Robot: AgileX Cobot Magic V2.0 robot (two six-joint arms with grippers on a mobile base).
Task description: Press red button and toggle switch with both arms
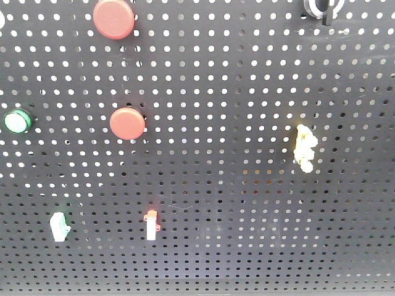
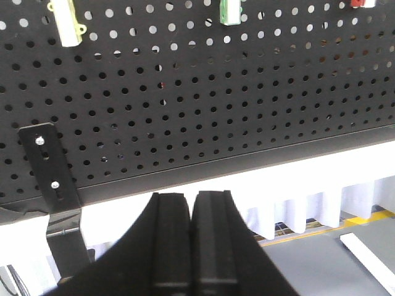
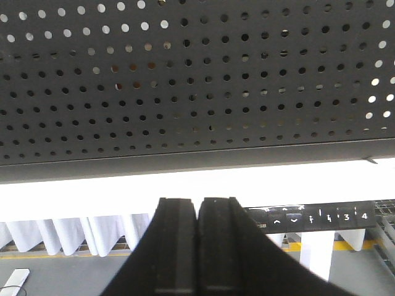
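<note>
Two red buttons sit on the black perforated board (image 1: 247,185) in the front view: one at the top (image 1: 113,18), one lower (image 1: 127,123). The toggle switch (image 1: 321,7), black with a silvery-white ring, is cut off by the top right edge. Neither arm shows in the front view. My left gripper (image 2: 192,200) is shut and empty, below the board's lower edge (image 2: 203,163). My right gripper (image 3: 199,206) is shut and empty, also below the board's lower edge (image 3: 197,161).
A green button (image 1: 16,121) is at the left, a knobbly yellow piece (image 1: 303,147) at the right. Small white tabs, one green-based (image 1: 58,227) and one red-based (image 1: 151,225), are low on the board. A black bracket (image 2: 52,172) holds the board. A control panel (image 3: 321,217) is beyond.
</note>
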